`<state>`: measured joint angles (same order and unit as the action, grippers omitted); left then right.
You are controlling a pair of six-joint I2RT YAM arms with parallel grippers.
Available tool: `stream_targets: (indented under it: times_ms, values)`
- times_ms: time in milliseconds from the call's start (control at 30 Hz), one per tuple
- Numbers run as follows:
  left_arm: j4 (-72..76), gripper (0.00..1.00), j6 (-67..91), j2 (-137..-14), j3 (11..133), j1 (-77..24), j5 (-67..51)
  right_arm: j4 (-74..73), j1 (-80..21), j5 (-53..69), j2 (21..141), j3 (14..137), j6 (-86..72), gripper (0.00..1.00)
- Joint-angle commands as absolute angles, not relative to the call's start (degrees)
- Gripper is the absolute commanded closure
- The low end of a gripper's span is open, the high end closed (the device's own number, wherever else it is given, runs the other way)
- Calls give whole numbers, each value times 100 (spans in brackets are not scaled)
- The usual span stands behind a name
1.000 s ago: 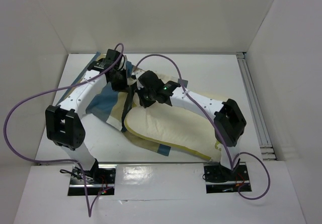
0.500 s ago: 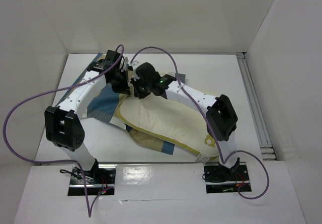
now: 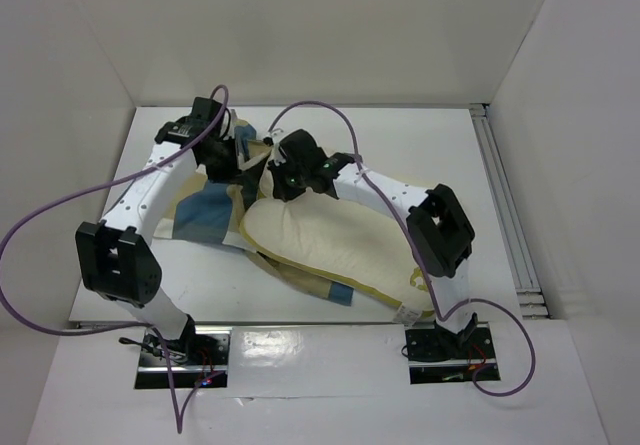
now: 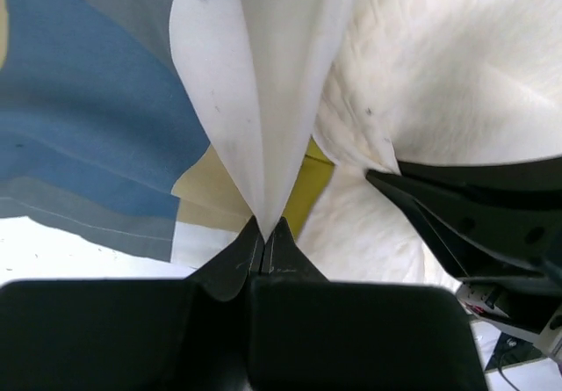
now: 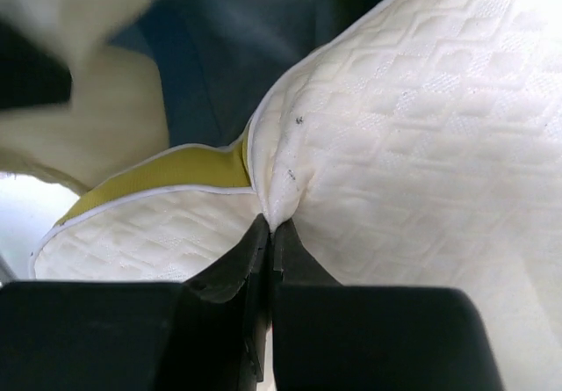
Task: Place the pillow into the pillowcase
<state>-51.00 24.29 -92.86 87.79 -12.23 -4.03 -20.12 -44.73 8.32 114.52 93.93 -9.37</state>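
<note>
White walls close in the table [image 3: 420, 145] on three sides, a metal rail [image 3: 505, 205] runs down its right edge, and purple cables [image 3: 60, 205] loop over both arms, one arching above the cloth at the upper centre. The pillow [image 3: 330, 240] lies slantwise across the middle of the top view, almost wholly uncovered. The right arm crosses over its lower right end. The pillowcase [image 3: 205, 210] spreads to its left, and a blue and beige strip of it shows under the pillow's lower edge. How far the pillow's upper left end sits inside the opening cannot be told. The left gripper [image 4: 263, 231] is pinched tight on a raised fold of the case's cream lining [image 4: 255, 101]. The right gripper [image 5: 269, 226] is clamped on the pillow's quilted edge, just beside the yellow piping [image 5: 167, 173], close to the left one.
</note>
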Motion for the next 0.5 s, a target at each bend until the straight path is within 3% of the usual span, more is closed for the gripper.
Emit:
stream_targets:
  times_ms: [0,233,467]
  values:
    - [-5159,100,2505,-9210,8771,-1143,-422,-2013,-4508,915,10743,8845,-633,100]
    - [-4887,100,2558,-9668,8947,-1143,-879,-2381,-4860,791,9793,7868,-694,100]
    - [-4756,100,2610,-9581,8640,-1195,-949,-2848,-5238,89,9309,7699,-817,100]
